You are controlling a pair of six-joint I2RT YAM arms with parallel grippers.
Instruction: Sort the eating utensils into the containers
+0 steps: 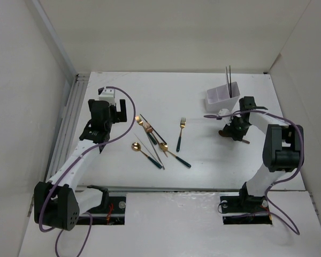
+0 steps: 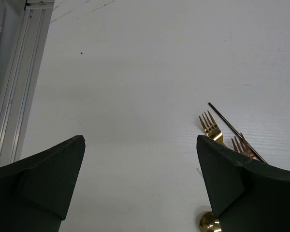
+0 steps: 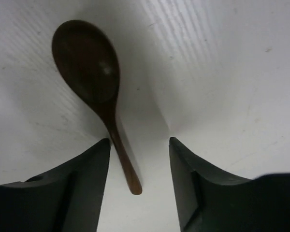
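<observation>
One dark brown wooden spoon lies on the white table, on the near side of the white divided plastic bin — the right gripper straddles its handle, jaws part-spread, not pinching, set for pickup. Left gripper, fully spread, hovers beside gold-headed forks.

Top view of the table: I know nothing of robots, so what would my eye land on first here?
A scatter of gold-headed forks and spoons lies in the middle of the table. At the far right, a white bin holds upright chopsticks. Just in front of it, the right gripper straddles the handle of a dark brown spoon.
</observation>
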